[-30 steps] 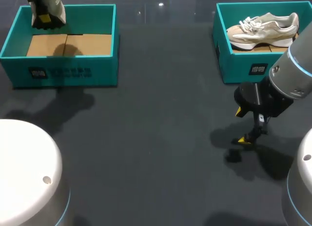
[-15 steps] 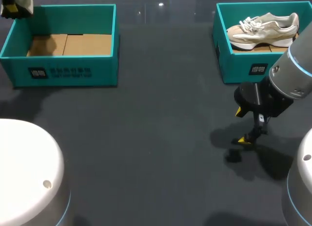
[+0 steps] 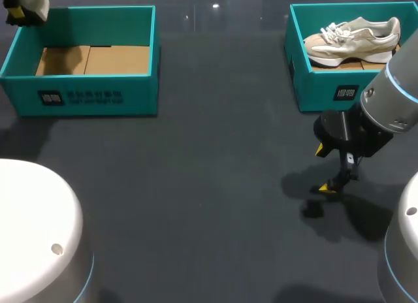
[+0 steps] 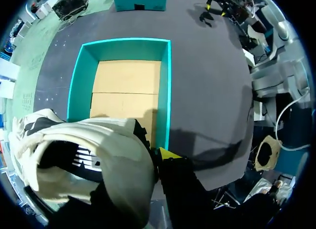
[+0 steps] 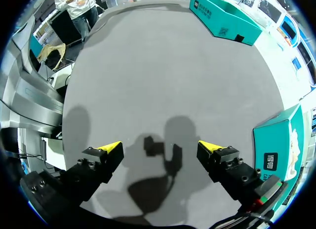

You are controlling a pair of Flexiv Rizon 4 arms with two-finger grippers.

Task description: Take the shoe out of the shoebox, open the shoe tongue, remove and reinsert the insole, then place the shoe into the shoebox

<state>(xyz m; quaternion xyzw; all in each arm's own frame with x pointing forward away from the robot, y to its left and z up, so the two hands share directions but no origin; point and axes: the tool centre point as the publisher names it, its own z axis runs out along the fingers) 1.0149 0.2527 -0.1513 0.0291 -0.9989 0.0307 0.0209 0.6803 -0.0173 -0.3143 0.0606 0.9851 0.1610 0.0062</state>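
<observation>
The left gripper clasps the pale shoe aloft over the far corner of the teal shoebox at the table's far left corner, while the right gripper hangs spread wide near the right edge, before a second shoebox holding another shoe.
</observation>
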